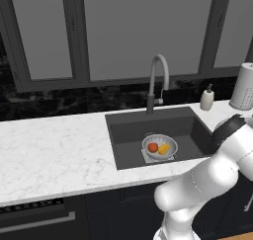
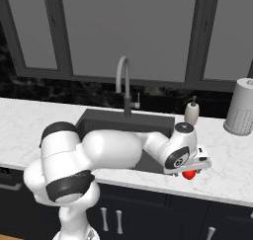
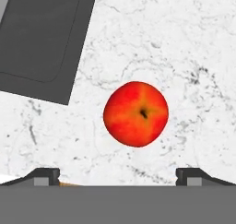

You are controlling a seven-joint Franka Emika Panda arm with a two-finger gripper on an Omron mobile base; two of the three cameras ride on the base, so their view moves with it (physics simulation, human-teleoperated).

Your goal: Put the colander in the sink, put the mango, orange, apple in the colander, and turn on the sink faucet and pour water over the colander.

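The apple lies on the white marble worktop at the middle of the hand view, bare stone around it and the sink corner at upper left. The pincer hangs released, fingertips wide at the bottom edge. The colander sits in the basin holding the orange and mango, below the sink faucet.
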